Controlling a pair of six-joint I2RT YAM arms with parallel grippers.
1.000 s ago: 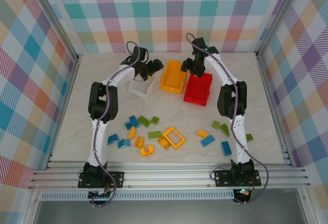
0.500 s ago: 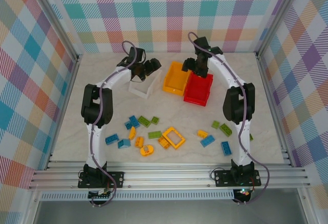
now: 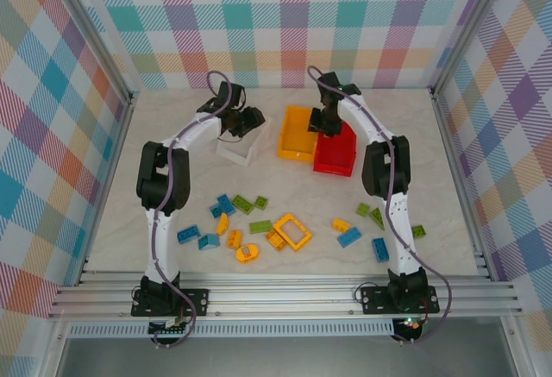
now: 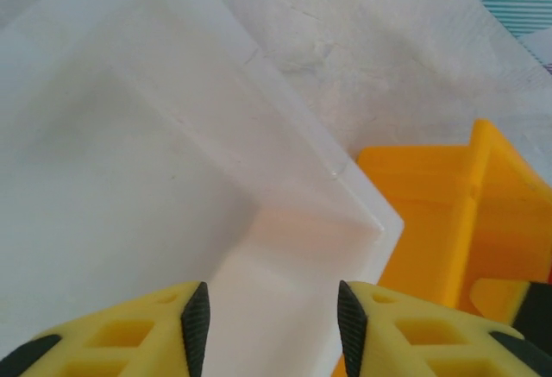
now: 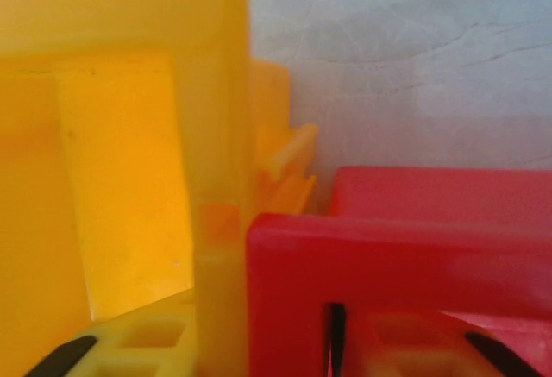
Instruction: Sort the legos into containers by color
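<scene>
Plastic legos (image 3: pixel 260 227): judged light, stiff, slick; pinch across the flat sides. They lie loose, well behind both pincers, toward the arm bases. Left gripper (image 4: pixel 272 325) hovers over the white bin (image 4: pixel 129 135). Right gripper (image 3: pixel 321 127) straddles the adjoining orange bin (image 5: pixel 112 161) and red bin (image 5: pixel 397 248) walls. Cannot tell whether it is clamped. Table (image 3: pixel 172 179) smooth and pale; plaid walls (image 3: pixel 293 15) just beyond.

legos (image 3: pixel 293 231) yellow/blue/green, scattered near edge | white bin (image 3: pixel 240 147) apart | orange bin (image 3: pixel 296 134) touching red bin (image 3: pixel 335 153)
</scene>
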